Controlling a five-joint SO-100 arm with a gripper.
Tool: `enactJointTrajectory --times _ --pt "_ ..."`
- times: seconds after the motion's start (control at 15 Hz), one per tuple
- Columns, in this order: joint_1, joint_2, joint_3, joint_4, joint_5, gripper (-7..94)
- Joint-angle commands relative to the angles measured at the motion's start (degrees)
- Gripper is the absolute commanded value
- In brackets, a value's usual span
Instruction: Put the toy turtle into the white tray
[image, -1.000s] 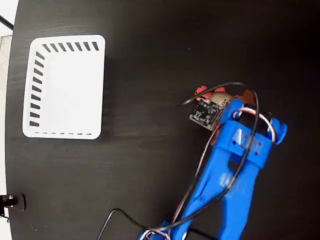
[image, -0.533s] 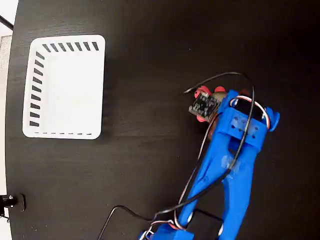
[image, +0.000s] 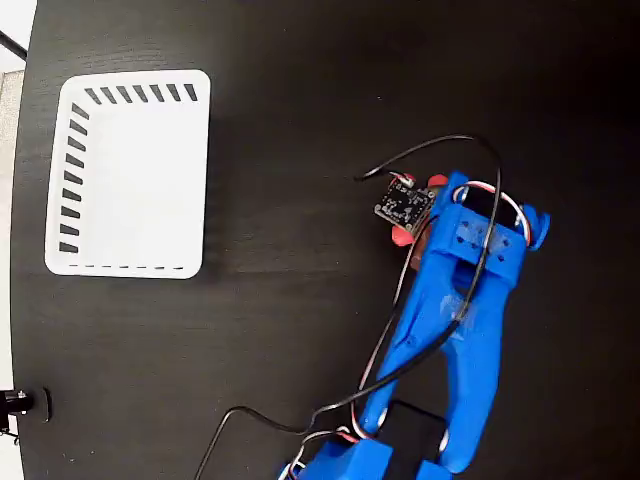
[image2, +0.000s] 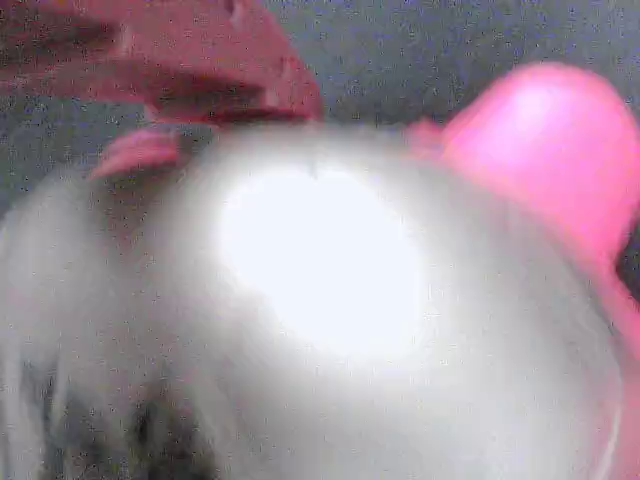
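Where the blue arm (image: 455, 340) ends, its gripper (image: 425, 210) sits directly over the turtle (image: 403, 234), of which only red bits show at the arm's tip in the fixed view. Wrist view: pale shell (image2: 320, 300) fills the picture, blurred. Jaw state: cannot tell. Tray (image: 62, 180): well to the left of the turtle, on the black table (image: 300, 100).

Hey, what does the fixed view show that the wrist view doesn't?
Only the fixed view shows the white tray at the left, apart from the blue arm, with the black table around them. Only the wrist view shows the toy turtle close up: a pale, blurred shell filling the frame. Both show pinkish-red parts of the turtle.
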Motion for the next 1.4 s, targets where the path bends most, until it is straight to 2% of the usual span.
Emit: enactJointTrajectory --times 0.0,0.07,0.13,0.33,0.67,0.87,1.2,1.33 --pt "0.5 2.4 -2.2 0.0 1.0 16" --pt "0.6 2.4 -2.3 0.0 1.1 2" --pt "0.8 2.5 -2.3 0.2 1.1 0" --pt "1.0 4.7 -3.2 2.6 0.0 0" --pt "-3.6 15.2 -12.0 12.4 0.0 0" --pt "-8.3 23.6 -11.8 8.1 0.3 0" --pt "-22.9 27.1 -13.3 9.9 2.5 0" --pt "-27.7 27.0 -12.7 4.8 2.6 0"
